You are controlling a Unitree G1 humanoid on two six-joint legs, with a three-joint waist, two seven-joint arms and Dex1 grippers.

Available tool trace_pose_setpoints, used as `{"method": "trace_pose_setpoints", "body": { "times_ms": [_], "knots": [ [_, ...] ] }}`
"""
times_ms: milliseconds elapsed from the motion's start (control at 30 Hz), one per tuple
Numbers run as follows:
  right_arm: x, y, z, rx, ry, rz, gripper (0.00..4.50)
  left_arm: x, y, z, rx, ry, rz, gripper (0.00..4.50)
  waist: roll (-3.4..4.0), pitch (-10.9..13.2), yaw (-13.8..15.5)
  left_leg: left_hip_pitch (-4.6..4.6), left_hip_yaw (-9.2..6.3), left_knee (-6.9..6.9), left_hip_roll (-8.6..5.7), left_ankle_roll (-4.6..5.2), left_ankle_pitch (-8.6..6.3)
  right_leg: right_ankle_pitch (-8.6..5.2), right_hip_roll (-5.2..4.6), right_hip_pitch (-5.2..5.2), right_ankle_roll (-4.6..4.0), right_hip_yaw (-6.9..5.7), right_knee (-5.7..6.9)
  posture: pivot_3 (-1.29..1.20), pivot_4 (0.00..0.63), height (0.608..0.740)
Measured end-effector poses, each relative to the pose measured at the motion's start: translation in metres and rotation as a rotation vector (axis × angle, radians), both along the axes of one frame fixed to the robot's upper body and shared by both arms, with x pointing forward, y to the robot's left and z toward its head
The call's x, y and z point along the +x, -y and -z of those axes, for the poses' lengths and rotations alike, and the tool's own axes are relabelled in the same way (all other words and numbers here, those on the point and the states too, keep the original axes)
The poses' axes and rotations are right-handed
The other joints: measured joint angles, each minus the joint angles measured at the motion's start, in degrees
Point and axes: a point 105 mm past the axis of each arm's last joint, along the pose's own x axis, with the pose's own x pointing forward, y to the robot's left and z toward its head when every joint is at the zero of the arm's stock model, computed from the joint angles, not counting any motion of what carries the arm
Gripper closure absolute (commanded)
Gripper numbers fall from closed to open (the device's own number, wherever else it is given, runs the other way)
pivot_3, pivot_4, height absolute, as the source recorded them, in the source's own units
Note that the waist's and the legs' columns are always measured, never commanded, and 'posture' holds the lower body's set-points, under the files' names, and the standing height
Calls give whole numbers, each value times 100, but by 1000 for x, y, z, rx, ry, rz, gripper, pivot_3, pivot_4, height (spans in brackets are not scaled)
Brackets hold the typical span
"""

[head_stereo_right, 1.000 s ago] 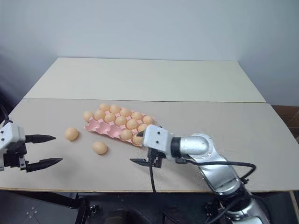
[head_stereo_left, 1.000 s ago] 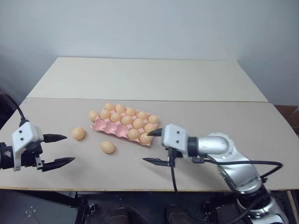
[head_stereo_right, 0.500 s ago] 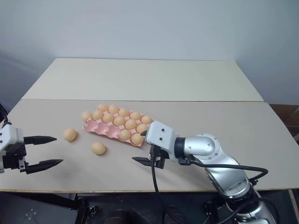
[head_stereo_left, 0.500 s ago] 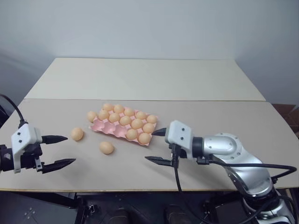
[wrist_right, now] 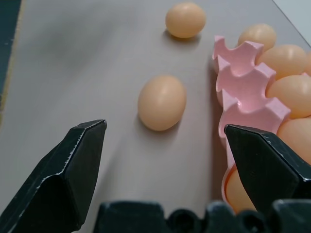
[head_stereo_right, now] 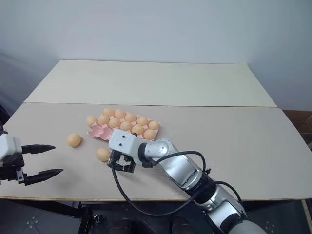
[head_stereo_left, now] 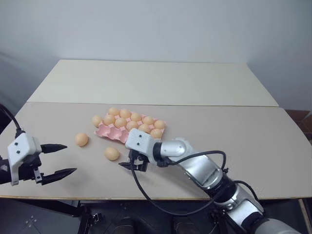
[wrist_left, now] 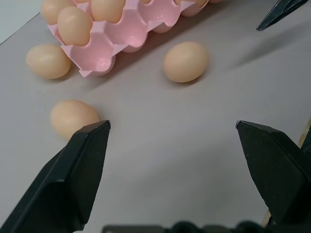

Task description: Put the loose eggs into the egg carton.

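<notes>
While 3 loose eggs (head_stereo_left: 111, 153) lie beside egg carton (head_stereo_left: 109, 131) | right tool (head_stereo_left: 130, 157) agape | left tool (head_stereo_left: 57, 158) agape

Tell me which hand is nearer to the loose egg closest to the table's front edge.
Right. The right hand sits just beside that egg, open toward it, while the left hand hangs well off near the table's left corner.

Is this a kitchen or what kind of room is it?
Probably not a kitchen; more likely a robot test room. Two plain tables stand pushed together against a bare wall, with nothing on them but a pink egg carton and some loose eggs.
</notes>
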Motion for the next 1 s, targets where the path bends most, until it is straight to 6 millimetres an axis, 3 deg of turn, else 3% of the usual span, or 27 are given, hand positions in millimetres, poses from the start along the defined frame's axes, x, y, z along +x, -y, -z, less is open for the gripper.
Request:
{"method": "trace_pose_setpoints", "body": {
  "times_ms": [533,800,900,1000],
  "knots": [
    [5,-55,25,-13,61,-14,17,3,1,-2,2,18,-12,0,-9,-5,-55,2,0,-3,1,-2,1,1,1,-1,-1,-1,1,0,150,740],
    [17,-52,40,-53,47,32,17,3,1,-3,2,21,-10,0,-10,-6,-127,1,-1,-6,2,-2,1,1,1,-2,-2,-1,1,0,150,740],
    [17,-52,40,-56,45,29,604,4,1,-3,3,21,-10,0,-10,-6,-133,1,-2,-8,2,-2,1,1,1,-2,-2,-1,0,0,150,740],
    [17,-52,41,-63,50,20,1627,4,1,-3,2,23,-11,0,-9,-5,-135,1,-2,-9,2,-2,1,1,1,-3,-2,-1,0,0,150,740]
  ]
}}
